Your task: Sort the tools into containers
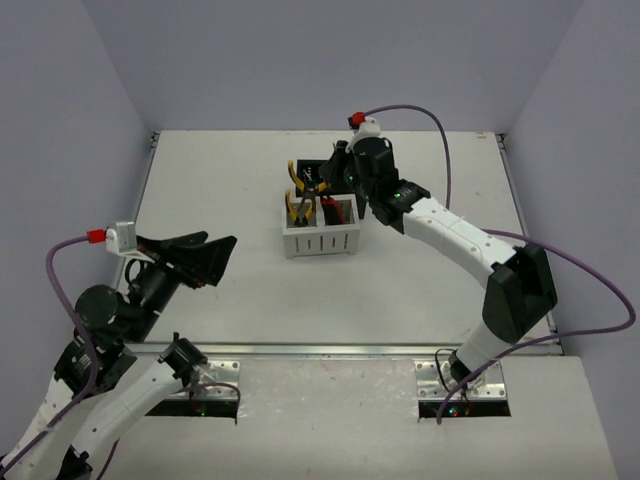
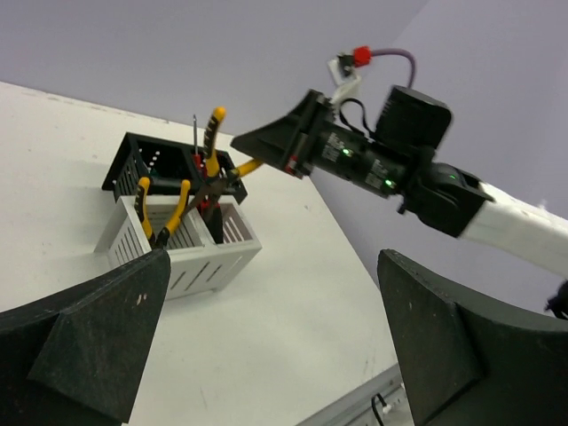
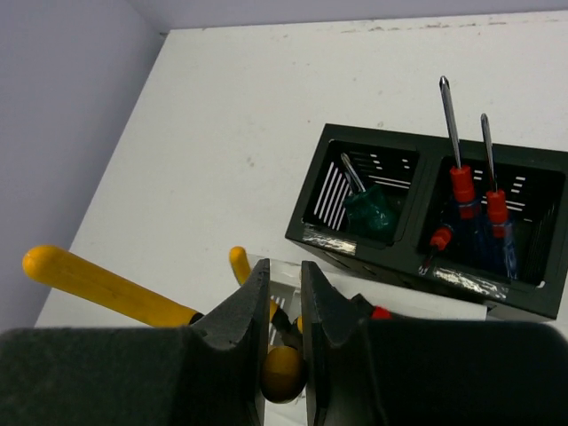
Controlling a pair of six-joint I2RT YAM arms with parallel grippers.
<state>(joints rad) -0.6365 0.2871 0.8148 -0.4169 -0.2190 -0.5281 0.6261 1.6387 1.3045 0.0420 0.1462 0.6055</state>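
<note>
My right gripper (image 3: 284,268) is shut on one yellow handle of a pair of pliers (image 3: 108,288), held over the white slotted box (image 1: 320,240); its other handle sticks out to the left. In the top view that gripper (image 1: 320,188) hangs behind and to the right of the box's left compartment, where a second pair of pliers (image 2: 165,211) stands. Behind it, the black box (image 3: 404,259) holds a green screwdriver (image 3: 369,210) in one compartment and red-handled screwdrivers (image 3: 461,188) in the other. My left gripper (image 1: 220,242) is open and empty, well left of the boxes.
Something red and black (image 1: 336,212) stands in the white box's right compartment. Grey walls enclose the table on the left, back and right. The right arm (image 1: 470,245) stretches across the table's right half.
</note>
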